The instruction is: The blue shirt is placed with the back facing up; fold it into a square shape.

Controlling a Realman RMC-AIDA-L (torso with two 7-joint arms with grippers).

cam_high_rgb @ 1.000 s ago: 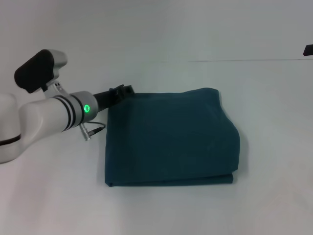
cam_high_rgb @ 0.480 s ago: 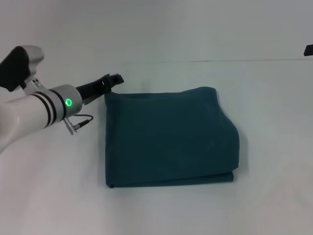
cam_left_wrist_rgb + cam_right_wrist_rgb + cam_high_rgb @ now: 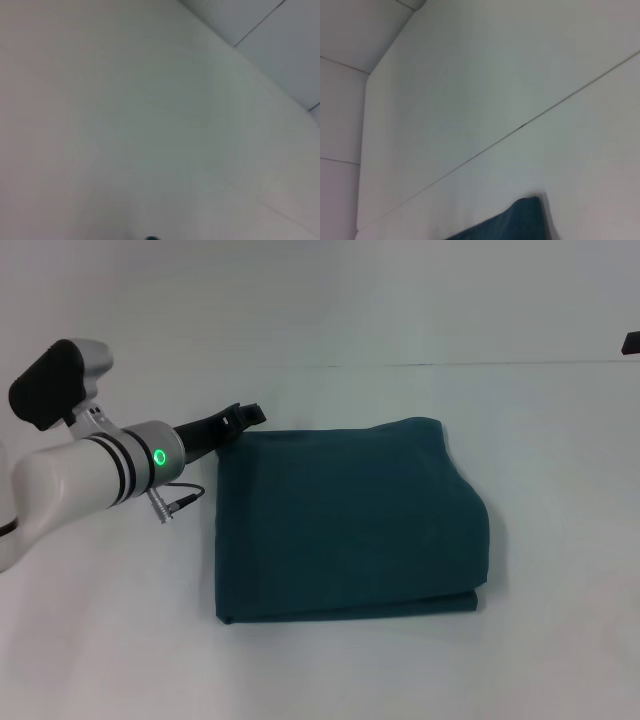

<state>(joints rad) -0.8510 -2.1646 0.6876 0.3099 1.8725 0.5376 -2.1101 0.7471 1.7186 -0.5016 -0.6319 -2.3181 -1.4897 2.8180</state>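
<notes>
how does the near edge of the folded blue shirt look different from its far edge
The near edge of the blue shirt shows stacked layers, a lower one peeking out near the right corner; the far edge reads as one smooth line. The far edge's left corner has the left gripper beside it; nothing is at the near edge. The far edge runs shorter, since the right side bulges outward toward the near corner. Both are the same plain dark teal, with no lettering showing.

Blue shirt (image 3: 345, 525) folded square on table (image 3: 560, 440), left gripper (image 3: 245, 416) beside its far-left corner
</notes>
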